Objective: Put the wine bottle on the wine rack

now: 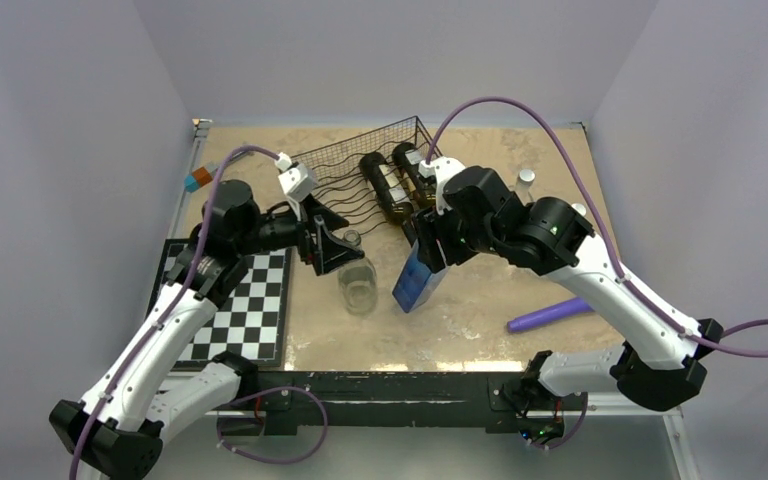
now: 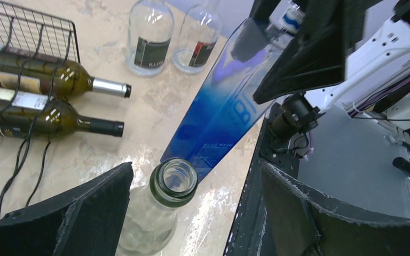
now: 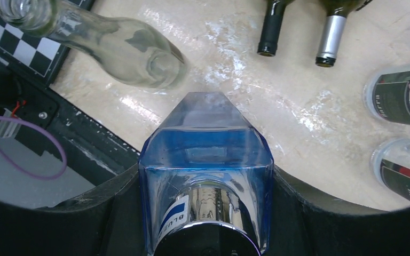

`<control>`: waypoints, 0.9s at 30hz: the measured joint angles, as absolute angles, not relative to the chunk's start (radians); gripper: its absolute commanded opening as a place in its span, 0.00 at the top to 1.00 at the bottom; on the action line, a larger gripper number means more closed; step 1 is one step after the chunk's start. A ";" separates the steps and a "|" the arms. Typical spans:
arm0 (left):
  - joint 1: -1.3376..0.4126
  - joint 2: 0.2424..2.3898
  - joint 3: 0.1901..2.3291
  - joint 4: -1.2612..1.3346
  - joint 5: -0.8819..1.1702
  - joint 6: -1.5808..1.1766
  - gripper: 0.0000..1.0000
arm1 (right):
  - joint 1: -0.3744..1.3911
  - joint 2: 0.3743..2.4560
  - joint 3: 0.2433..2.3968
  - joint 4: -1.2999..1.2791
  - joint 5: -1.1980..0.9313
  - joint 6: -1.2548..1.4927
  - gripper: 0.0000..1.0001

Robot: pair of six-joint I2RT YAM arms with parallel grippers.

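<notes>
The black wire wine rack lies at the back of the table, and two dark green wine bottles lie in it with their necks sticking out. My right gripper is shut on the top of a blue square bottle, which tilts with its base low over the table. A clear empty bottle stands upright beside it. My left gripper is open, with its fingers on either side of the clear bottle's neck and not touching it.
A chessboard mat lies at the front left. A purple cylinder lies at the front right. Two small clear labelled bottles stand to the right of the rack. A tool with a grey shaft and an orange and blue end sits at the back left.
</notes>
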State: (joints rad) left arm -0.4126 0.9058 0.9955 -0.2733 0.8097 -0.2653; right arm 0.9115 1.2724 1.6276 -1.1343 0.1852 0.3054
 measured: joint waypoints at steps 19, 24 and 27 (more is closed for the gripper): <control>-0.538 0.985 0.940 -0.237 0.543 -0.108 0.97 | 0.869 1.270 1.613 -1.106 0.087 0.302 1.00; -0.545 0.947 0.940 -0.285 0.489 -0.081 1.00 | 0.869 1.270 1.613 -1.100 0.084 0.301 1.00; -0.546 0.918 0.942 -0.327 0.466 -0.064 1.00 | 0.869 1.270 1.613 -1.096 0.082 0.298 1.00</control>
State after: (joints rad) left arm -0.5457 0.9184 0.9421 -0.3267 0.4660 -0.0635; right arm 0.8692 1.2697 1.6131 -1.0962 0.0822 0.2977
